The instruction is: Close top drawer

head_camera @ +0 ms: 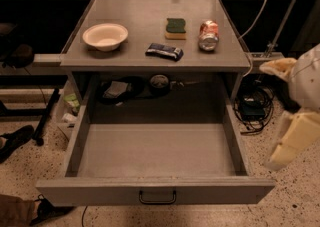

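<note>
The top drawer (100, 191) of the grey cabinet is pulled out all the way toward the camera. A few dark items lie at the back of its inside and its small black bar handle (157, 197) sits at the centre of the front. No lower drawers show. My gripper (294, 133), with white and cream parts, hangs at the right edge of the view. It is beside the drawer's right wall, near the front corner, and touches nothing.
On the cabinet top (140, 11) stand a white bowl (105, 36), a green-and-yellow sponge (175, 27), a dark snack packet (164, 51) and a tipped soda can (208, 35). Cables (252, 108) lie on the floor at right. A dark shoe (15, 141) is at left.
</note>
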Motion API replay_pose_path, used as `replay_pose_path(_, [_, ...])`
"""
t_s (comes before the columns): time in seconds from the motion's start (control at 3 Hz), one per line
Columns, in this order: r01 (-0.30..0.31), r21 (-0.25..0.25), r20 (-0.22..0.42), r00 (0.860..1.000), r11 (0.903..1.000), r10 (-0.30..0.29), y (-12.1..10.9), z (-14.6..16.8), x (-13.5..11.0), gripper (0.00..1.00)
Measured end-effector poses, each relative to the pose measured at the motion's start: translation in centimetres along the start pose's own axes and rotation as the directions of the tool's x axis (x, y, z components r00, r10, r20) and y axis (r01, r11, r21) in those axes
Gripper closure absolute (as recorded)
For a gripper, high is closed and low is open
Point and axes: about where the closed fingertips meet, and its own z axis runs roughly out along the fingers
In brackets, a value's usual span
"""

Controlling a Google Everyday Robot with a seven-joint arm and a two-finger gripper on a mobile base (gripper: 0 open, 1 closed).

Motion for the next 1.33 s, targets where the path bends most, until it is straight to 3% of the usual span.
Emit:
replay_pose_path(0.67, [-0.011, -0.091, 0.122, 0.992, 0.9958, 0.022, 6.2, 6.3, 0.9, 0.00])
replay_pose_path(1.33, [-0.032, -0.183, 0.171, 0.983, 0.9827, 0.064, 11.8, 13.4, 2.4, 0.42])
